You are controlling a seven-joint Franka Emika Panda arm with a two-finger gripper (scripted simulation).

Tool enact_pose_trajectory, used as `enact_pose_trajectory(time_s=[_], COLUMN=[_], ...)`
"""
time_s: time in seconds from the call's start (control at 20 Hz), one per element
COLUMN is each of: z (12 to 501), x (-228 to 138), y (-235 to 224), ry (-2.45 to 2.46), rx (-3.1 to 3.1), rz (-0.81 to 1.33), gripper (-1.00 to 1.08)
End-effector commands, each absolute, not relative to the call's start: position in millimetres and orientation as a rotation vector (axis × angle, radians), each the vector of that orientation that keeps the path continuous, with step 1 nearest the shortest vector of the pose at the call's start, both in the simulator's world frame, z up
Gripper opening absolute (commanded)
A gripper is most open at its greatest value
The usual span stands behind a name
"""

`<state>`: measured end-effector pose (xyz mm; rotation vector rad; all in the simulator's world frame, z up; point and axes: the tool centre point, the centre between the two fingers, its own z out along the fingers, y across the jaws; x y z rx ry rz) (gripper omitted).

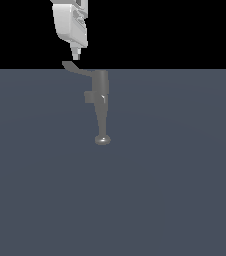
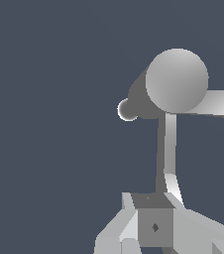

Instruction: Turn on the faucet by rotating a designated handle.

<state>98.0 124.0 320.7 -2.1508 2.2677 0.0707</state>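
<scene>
gripper [image 1: 75, 56] just above the handle [image 1: 75, 68] paddle of the faucet [image 1: 101, 97], fingers seemingly together, holding nothing

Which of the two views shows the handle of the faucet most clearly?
The exterior view: there the handle shows its full curved profile, paddle end under the fingers. In the wrist view the handle appears foreshortened, a thin strip running toward the camera.
</scene>
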Motion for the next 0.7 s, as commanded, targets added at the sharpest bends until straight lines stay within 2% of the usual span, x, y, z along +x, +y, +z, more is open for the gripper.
enact_pose_trajectory(time_s=[0.0,0.65], z=[313.7,300.0], x=[104.4,115.2], y=[129.6,141.2], ry=[2.314,2.39], rx=[-2.11,-2.038], rz=[0.047,0.0], gripper=[-1.0,-1.0])
